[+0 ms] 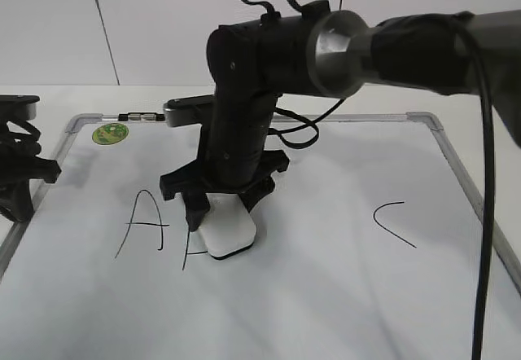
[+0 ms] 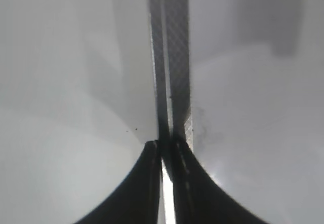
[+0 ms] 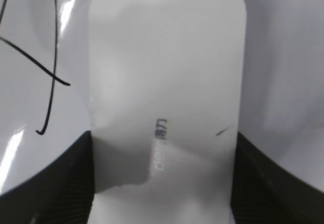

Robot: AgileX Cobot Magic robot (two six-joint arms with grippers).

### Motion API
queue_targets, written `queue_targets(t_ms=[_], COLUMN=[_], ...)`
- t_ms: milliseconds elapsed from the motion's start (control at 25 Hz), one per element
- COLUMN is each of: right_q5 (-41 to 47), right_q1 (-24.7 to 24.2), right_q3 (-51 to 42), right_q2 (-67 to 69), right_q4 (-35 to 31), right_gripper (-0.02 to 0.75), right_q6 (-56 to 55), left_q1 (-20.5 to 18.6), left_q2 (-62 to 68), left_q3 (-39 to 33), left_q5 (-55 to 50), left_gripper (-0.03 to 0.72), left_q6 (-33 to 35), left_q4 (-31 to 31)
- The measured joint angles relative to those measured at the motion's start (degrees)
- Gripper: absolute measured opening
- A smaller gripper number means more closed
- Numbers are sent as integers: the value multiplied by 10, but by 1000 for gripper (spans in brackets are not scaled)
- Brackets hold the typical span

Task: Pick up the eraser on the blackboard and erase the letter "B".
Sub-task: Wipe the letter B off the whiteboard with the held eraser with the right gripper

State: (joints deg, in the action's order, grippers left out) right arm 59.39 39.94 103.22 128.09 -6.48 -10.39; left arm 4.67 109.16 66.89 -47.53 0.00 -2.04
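Right gripper (image 1: 221, 207) comes down steeply from the upper right of the exterior view, its black wrist nearly upright over the whiteboard (image 1: 326, 295), and its fingers (image 3: 61, 183) clamp the long sides of the eraser (image 1: 228, 232), which lies flat on the board just right of the "A" (image 1: 142, 223). In the right wrist view the eraser (image 3: 167, 82) fills the middle, its white top bearing a faint grey print, with black pads touching both flanks. Of the letter "B" (image 1: 189, 254) only a short vertical stroke and a small horizontal bit show at the eraser's left edge; the rest is either under the block or hidden by it, and I cannot tell which. Left gripper (image 2: 164, 150) sits at the far left, beside the board's frame; its wrist view shows the two fingertips pressed together with nothing between them, a grey frame strip running up the middle. The "C" (image 1: 392, 223) stands well apart to the right, with bare white board between it and the eraser. A green sticker (image 1: 110, 133) sits near the top left corner, and a marker (image 1: 142, 116) lies along the top edge.
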Motion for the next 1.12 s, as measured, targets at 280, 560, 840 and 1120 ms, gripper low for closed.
queue_targets(t_ms=[280,560,840,1120], right_q5=[5,8,9,41], right_q1=[-35,-29,1,27], right_q3=[1,1,1,34], right_q2=[1,1,2,11], right_q4=[-24,-21,15,24], right_gripper=[519,519,519,519], right_q6=[-12,-13,-14,-14], left_q1=[0,0,0,0], left_q2=[0,1,1,1], left_q3=[0,0,0,0], left_q5=[0,0,0,0], left_gripper=[22,22,22,22], left_q6=[0,0,0,0], left_q4=[-2,-2,-2,-2])
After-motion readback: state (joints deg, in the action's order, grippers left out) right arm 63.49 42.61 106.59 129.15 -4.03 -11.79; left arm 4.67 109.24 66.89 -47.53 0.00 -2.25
